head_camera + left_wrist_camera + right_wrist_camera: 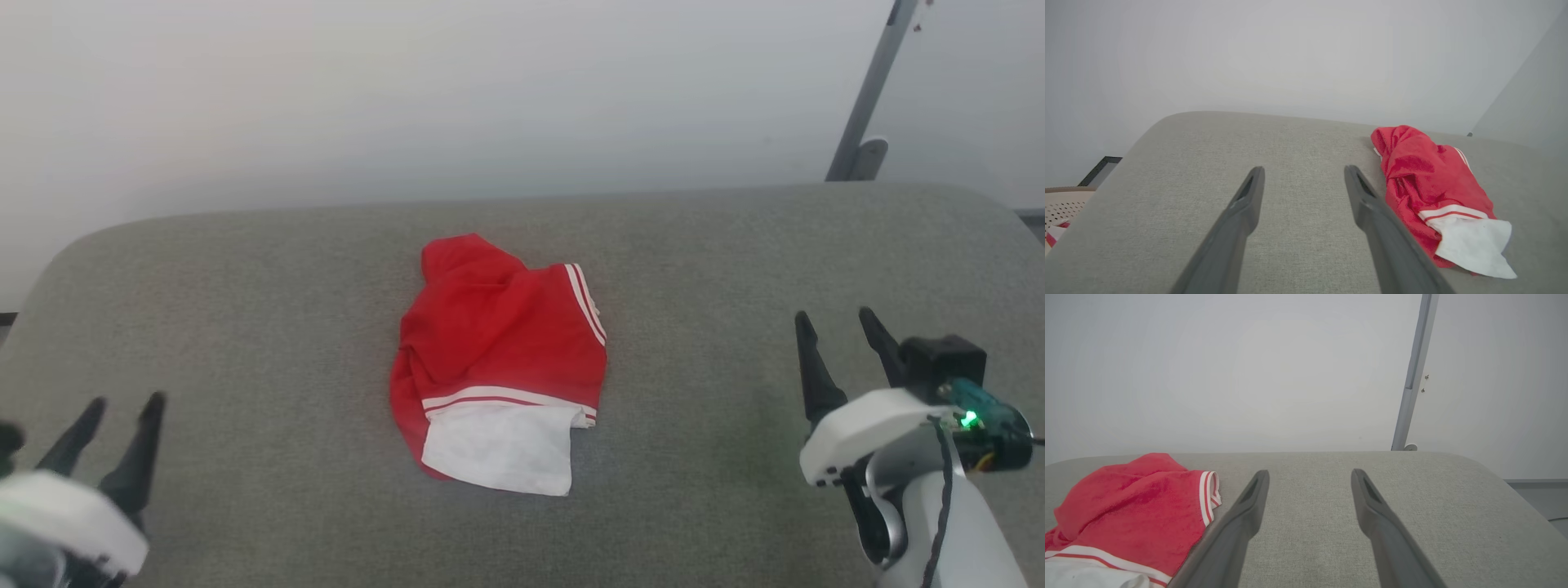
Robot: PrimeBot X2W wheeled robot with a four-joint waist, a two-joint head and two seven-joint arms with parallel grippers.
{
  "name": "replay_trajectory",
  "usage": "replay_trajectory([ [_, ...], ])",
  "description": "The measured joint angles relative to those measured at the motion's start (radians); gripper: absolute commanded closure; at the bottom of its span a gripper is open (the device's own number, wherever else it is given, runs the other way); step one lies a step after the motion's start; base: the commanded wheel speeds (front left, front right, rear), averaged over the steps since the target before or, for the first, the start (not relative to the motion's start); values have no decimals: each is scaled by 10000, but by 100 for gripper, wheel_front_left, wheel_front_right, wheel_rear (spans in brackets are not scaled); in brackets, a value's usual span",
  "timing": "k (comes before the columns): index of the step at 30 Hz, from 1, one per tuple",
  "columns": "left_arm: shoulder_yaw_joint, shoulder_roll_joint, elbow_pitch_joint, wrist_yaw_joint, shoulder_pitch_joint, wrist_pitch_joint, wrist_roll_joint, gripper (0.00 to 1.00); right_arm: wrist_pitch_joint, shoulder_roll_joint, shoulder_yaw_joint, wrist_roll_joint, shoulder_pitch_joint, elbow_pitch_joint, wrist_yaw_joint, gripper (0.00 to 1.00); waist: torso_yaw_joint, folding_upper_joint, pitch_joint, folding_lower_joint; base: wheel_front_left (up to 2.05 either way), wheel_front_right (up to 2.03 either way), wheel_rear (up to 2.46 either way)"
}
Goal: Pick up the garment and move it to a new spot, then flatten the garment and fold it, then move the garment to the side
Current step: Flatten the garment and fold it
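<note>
Lying crumpled on the worktop, the garment sits between left hand and right hand, both wide open, empty; left wrist view adds a perforated basket well apart from it

A: What is everything resting on?
B: A grey cloth-covered bench, wide, with rounded far corners.
A: And on it?
B: One garment, bunched up near the middle — red, with a white piece lying flat at its near edge. Striped red-and-white trim runs along its near side and its right side.
</note>
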Motion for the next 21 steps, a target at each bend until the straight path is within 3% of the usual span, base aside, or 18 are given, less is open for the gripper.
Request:
replay_trajectory([
  [9, -1323, 15, -926, -36, -1735, 2788, -198, 0, 17, 0, 407, -2, -677, 125, 0, 0, -401, 0, 317, 0, 0, 0, 0],
  [21, -3005, -529, -1400, 345, -3385, 5942, -82, 0, -199, 2, 771, 161, -1573, 370, 0, 0, -1319, 0, 1171, 0, 0, 0, 0],
])
